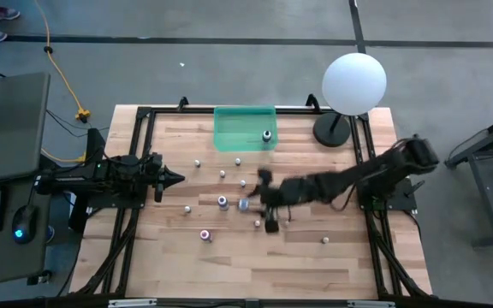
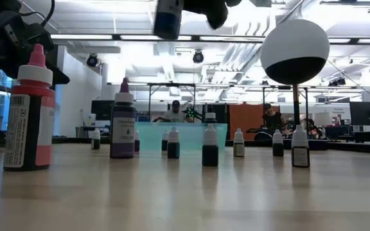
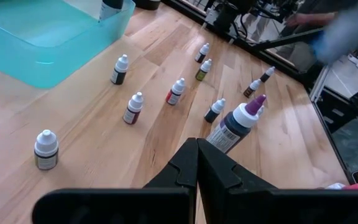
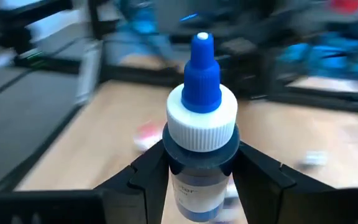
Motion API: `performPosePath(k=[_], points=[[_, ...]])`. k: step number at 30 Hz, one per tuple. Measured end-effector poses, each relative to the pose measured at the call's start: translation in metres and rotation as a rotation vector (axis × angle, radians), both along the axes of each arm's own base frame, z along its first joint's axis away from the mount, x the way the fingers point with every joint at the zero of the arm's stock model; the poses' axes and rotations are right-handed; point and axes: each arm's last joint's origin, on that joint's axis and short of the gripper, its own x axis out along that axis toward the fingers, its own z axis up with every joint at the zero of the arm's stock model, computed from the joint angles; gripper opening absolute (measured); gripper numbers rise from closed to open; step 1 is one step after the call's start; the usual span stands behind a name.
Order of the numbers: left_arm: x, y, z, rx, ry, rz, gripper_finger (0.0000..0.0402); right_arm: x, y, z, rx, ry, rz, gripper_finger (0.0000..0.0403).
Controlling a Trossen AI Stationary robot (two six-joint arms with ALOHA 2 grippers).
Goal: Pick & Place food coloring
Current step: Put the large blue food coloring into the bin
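Filling the right wrist view, a blue-tipped food coloring bottle (image 4: 201, 134) is standing upright between the right gripper's (image 1: 268, 205) fingers (image 4: 143, 177), which are pinching its body, raised above the counter (image 1: 315, 274). Smaller bottles (image 3: 133, 107) are dotting the counter near the green tray (image 1: 229, 128). Off left, the left gripper's (image 3: 196, 163) fingers are pressing together, holding nothing.
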Motion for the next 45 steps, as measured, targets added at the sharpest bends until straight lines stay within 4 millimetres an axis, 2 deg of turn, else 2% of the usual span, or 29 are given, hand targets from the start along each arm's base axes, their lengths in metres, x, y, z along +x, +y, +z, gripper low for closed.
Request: performPosePath(k=[4, 10, 15, 20, 26, 30, 34, 39, 45], points=[[0.0, 0.0, 0.0, 0.0, 0.0, 0.0, 0.0, -0.014, -0.05, 0.033, -0.007, -0.067, -0.144, 0.0154], [0.0, 0.0, 0.0, 0.0, 0.0, 0.0, 0.0, -0.023, -0.122, 0.063, -0.016, -0.063, -0.369, 0.0154], [0.0, 0.0, 0.0, 0.0, 0.0, 0.0, 0.0, -0.01, -0.173, 0.084, -0.034, -0.014, -0.475, 0.0154], [0.0, 0.0, 0.0, 0.0, -0.001, 0.0, 0.0, 0.015, -0.214, 0.089, -0.039, 0.114, -0.57, 0.0154], [0.0, 0.0, 0.0, 0.0, 0.0, 0.0, 0.0, 0.032, -0.258, 0.069, 0.102, 0.19, -0.697, 0.0154], [0.0, 0.0, 0.0, 0.0, -0.001, 0.0, 0.0, 0.033, -0.277, 0.043, 0.23, 0.216, -0.786, 0.0154], [0.0, 0.0, 0.0, 0.0, 0.0, 0.0, 0.0, 0.028, -0.285, 0.009, 0.27, 0.286, -0.844, 0.0154], [0.0, 0.0, 0.0, 0.0, 0.0, 0.0, 0.0, 0.016, -0.288, -0.024, 0.286, 0.343, -0.918, 0.0154], [0.0, 0.0, 0.0, 0.0, 0.0, 0.0, 0.0, 0.008, -0.287, -0.052, 0.315, 0.336, -0.949, 0.0154]])
